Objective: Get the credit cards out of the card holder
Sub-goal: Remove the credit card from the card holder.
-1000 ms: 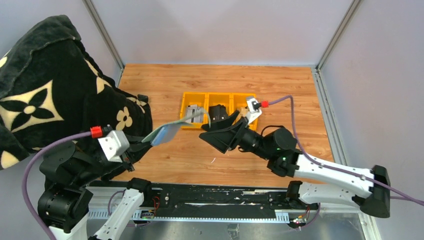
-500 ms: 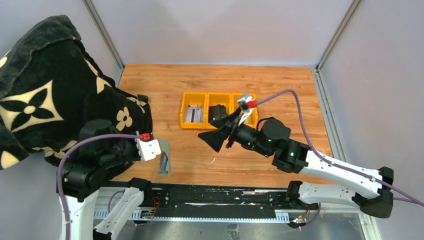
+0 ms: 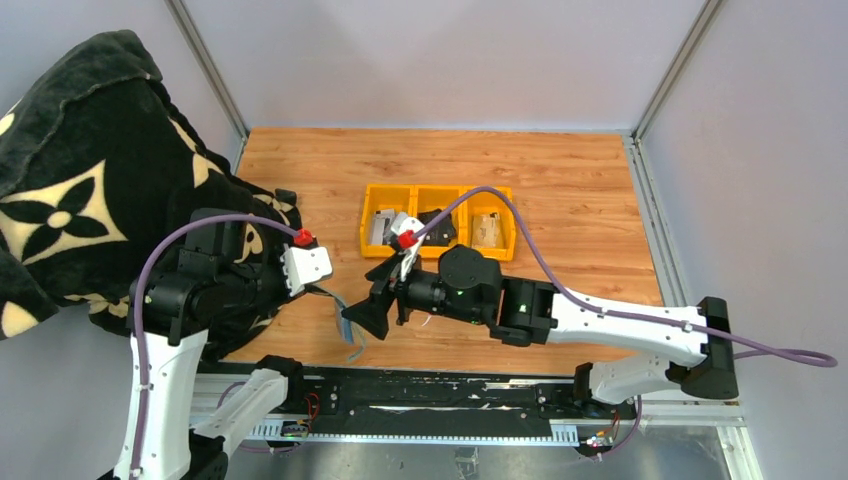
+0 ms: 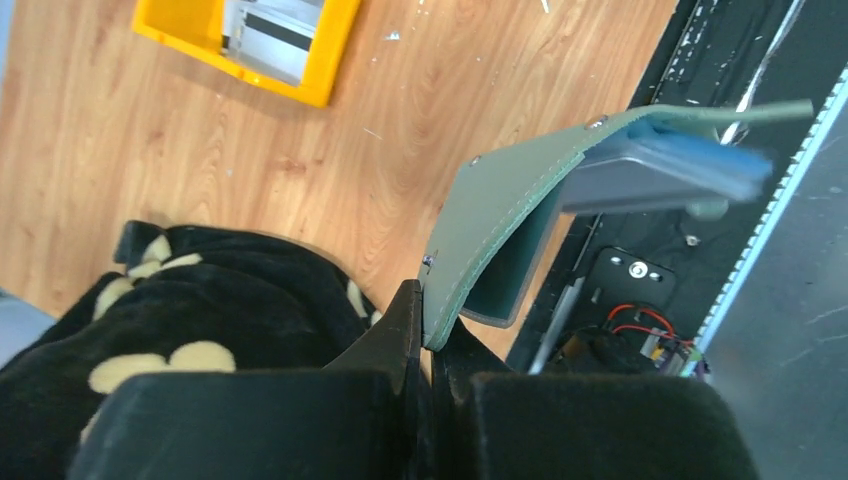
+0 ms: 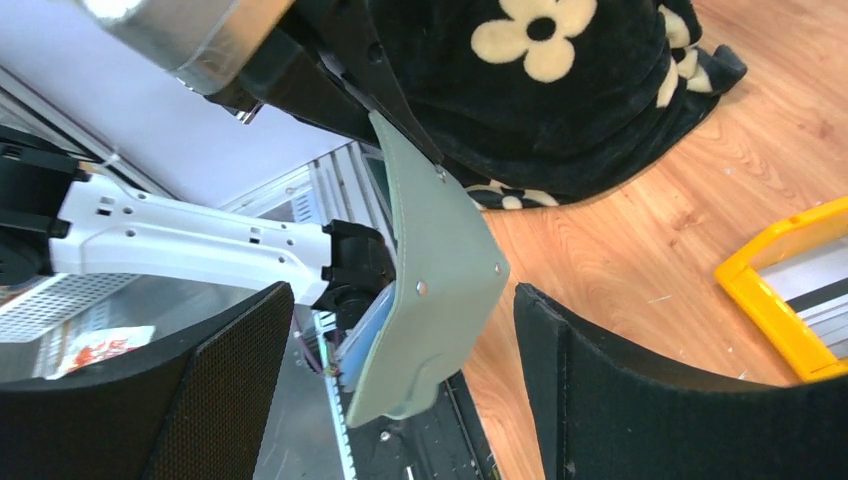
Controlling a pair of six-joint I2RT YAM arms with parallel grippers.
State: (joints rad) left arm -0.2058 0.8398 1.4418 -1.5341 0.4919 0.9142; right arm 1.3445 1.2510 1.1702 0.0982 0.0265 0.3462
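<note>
Poised to draw from the card holder (image 5: 440,280), held up over the table's near edge.
Pinched at one corner by the left gripper (image 4: 425,335), fingers pressed together on the green flap; hangs long axis down toward the front rail, with a blue-grey slab (image 4: 660,175), probably a card, showing inside. Straddled by the right gripper (image 5: 402,300), fingers spread wide on either side, touching nothing. Already in the yellow tray (image 3: 366,215): a grey card (image 3: 379,232) at left, a tan one (image 3: 488,230) at right. Calls for a straight reach to the slab's free end.
</note>
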